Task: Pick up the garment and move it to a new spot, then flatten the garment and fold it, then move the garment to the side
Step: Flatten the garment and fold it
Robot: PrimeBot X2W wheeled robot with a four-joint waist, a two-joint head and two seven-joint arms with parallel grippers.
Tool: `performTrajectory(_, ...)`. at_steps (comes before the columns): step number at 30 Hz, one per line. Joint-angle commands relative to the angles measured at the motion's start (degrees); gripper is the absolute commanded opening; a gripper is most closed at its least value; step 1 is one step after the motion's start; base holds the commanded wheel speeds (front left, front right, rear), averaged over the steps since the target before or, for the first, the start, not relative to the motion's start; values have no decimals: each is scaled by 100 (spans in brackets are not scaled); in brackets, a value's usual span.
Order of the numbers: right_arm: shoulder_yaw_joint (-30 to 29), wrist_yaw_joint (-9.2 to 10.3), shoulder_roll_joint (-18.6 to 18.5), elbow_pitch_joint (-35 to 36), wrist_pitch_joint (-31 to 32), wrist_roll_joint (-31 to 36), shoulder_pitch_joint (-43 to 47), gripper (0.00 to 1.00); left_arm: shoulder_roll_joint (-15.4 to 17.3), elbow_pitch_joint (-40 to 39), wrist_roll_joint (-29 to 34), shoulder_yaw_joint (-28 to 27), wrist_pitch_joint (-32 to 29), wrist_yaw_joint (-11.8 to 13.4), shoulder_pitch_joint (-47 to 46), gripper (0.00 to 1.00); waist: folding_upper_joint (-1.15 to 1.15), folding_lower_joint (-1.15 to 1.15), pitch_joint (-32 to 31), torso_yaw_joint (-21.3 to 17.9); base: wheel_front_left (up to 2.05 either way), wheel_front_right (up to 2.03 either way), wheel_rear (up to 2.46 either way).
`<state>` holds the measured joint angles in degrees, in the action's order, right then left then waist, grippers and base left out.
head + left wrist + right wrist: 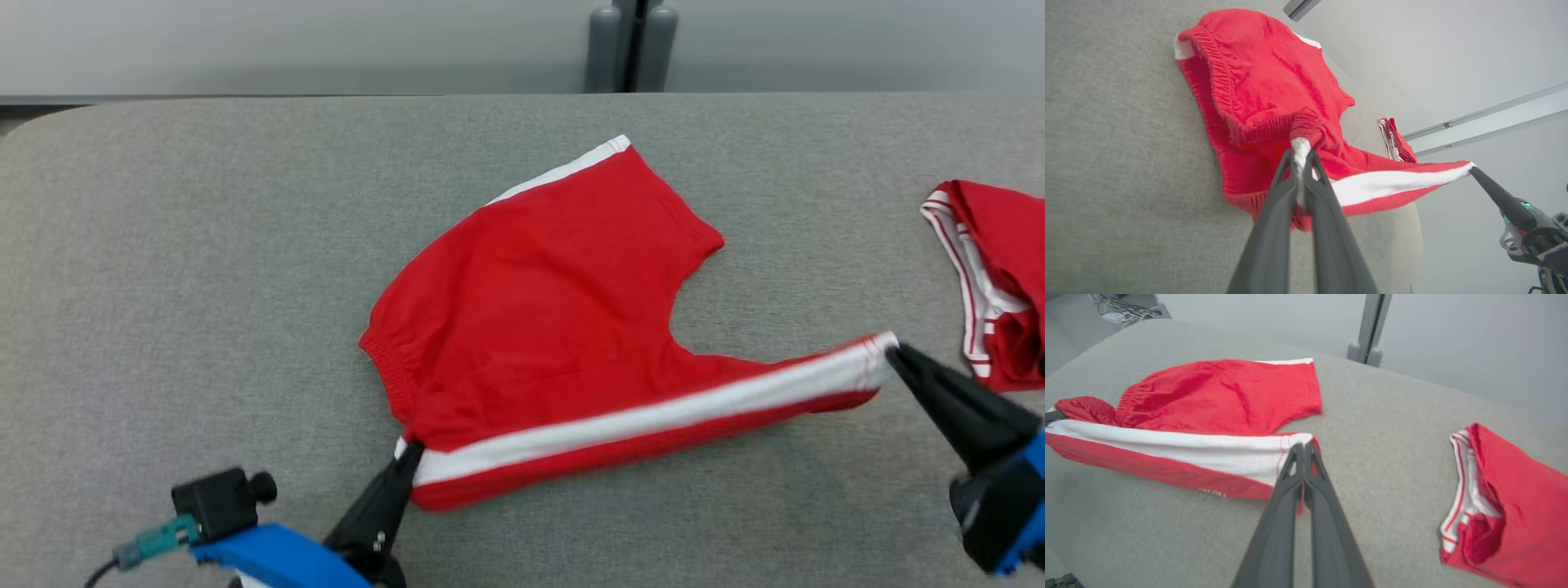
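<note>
The surface (204, 286) is a grey woven covering running from the bottom edge of the frame to a rounded far edge near the top. At lower left in the head view, the left gripper (411, 451) has its 2 fingers nearly together, pinching the waistband (392, 367) corner of the garment (539, 310) where the white stripe (653, 416) begins; the left wrist view shows white cloth pressed between the fingers. At right, slightly higher in the frame, the right gripper (891, 351) is fully closed on the other end of that stripe, at the leg hem. The garment, a pair of red shorts, sits at centre frame, the stripe edge stretched between the 2 grippers and the rest lying on the surface toward the top. In the right wrist view, 1 small white mark (1210, 493) shows on the red below the stripe, too blurred to read. A second red piece (1000, 278) with thin white trim lies at the right edge, apart from the garment. Beyond the far edge stand 2 grey posts (630, 49) against a pale wall (326, 41).
</note>
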<state>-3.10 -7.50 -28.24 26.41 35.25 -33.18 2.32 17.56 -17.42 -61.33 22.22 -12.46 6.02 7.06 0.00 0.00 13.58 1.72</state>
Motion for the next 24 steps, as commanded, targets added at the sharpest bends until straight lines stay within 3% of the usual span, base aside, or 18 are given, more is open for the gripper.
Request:
performTrajectory(1,145,1,-116,-169,-174,56,-363,0,-41,132,17,-32,8,-54,-255,0,0,0,80,94,0,0,0)
performTrajectory(5,730,0,-361,-903,-631,188,-1338,0,-360,591,-22,-143,237,-139,-867,0,0,0,239,292,0,0,0)
performTrajectory(13,1683,1,-470,-2348,-1211,279,-3199,0,-962,1774,-39,-166,423,-251,-2164,0,0,0,704,760,0,0,0)
performTrajectory(24,2548,1,-293,-4048,-1840,394,-4898,0,-1311,3202,114,-150,824,-335,-3492,0,0,0,1210,1084,0,0,0)
